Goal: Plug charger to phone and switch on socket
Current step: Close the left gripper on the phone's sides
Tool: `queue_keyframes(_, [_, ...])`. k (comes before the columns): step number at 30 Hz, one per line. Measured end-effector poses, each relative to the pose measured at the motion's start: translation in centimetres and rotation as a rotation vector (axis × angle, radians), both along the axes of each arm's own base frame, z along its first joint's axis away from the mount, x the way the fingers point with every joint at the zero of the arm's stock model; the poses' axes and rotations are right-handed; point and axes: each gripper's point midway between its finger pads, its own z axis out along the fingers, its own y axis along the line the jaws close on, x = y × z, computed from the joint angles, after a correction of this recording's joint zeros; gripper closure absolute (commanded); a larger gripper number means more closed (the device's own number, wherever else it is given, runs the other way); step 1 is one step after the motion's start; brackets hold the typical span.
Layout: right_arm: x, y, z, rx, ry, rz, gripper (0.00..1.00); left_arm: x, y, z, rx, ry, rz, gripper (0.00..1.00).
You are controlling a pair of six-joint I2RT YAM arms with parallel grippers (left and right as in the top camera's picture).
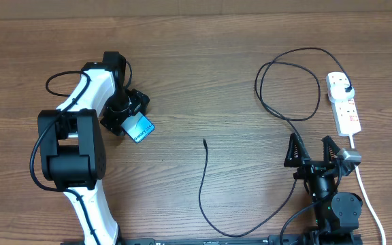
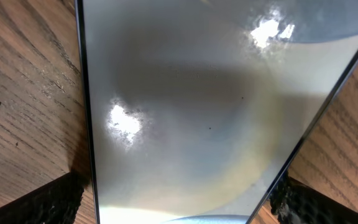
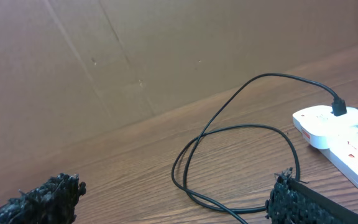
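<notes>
A wooden table [image 1: 203,54] stands before a cardboard wall [image 3: 104,62]. The phone [image 1: 140,127] lies between the left gripper's [image 1: 129,112] open jaws. The charger [image 1: 203,184] is not yet connected: its tip [image 1: 205,141] lies loose right of the phone. Its plug [image 1: 346,85] already sits in the socket [image 1: 347,114], far right. The right gripper [image 1: 312,153] waits, jaws spread and empty. Connecting and switching on remain.

Brown wood-grain table [image 1: 196,61], surface scuffed with small dark marks. A plain brown cardboard panel [image 3: 166,50], faintly creased, stands along its far edge. Lighting is even.
</notes>
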Motion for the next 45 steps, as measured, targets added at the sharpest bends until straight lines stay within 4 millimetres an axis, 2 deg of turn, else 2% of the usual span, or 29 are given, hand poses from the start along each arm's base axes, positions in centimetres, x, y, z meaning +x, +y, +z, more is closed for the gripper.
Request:
queue_keyframes(3, [0.0,0.0,-0.01,0.0,0.0,0.0,0.0,-0.01,0.0,0.0,0.0,0.0,0.0,0.0])
queue_keyframes(10, [0.0,0.0,-0.02,0.0,0.001,0.0,0.0,0.04,0.07,-0.01,0.003,-0.002,0.0,0.09])
queue_keyframes(13, [0.0,0.0,0.0,0.0,0.0,0.0,0.0,0.06,0.09,-0.01,0.004,-0.002,0.0,0.22])
queue_keyframes(15, [0.0,0.01,0.0,0.001,0.0,0.0,0.0,0.11,0.14,0.02,0.008,-0.004,-0.003,0.23])
queue_keyframes(18, [0.0,0.0,0.0,0.0,0.0,0.0,0.0,0.11,0.16,0.03,0.008,-0.004,-0.003,0.31])
queue_keyframes(25, [0.0,-0.01,-0.01,0.0,0.0,0.0,0.0,0.11,0.16,0.03,0.009,-0.004,-0.003,0.35])
queue_keyframes(31, [0.0,0.01,0.0,0.001,0.0,0.0,0.0,0.1,0.16,0.03,0.009,-0.004,-0.003,0.44])
queue_keyframes(34, [0.0,0.0,0.0,0.0,0.0,0.0,0.0,0.1,0.16,0.03,0.009,-0.004,-0.003,0.53])
queue_keyframes(38, [0.0,0.01,0.01,0.0,0.0,0.0,0.0,0.11,0.18,0.03,0.01,-0.004,-0.003,0.55])
queue_keyframes(42, [0.0,0.0,-0.01,0.0,0.0,0.0,0.0,0.11,0.18,0.02,0.01,-0.004,-0.003,0.64])
queue_keyframes(44, [0.0,0.0,0.0,0.0,0.0,0.0,0.0,0.1,0.18,0.03,0.01,-0.004,-0.004,0.73])
queue_keyframes(45, [0.0,0.01,-0.01,0.001,0.0,0.0,0.0,0.11,0.18,0.02,0.01,-0.004,-0.003,0.81])
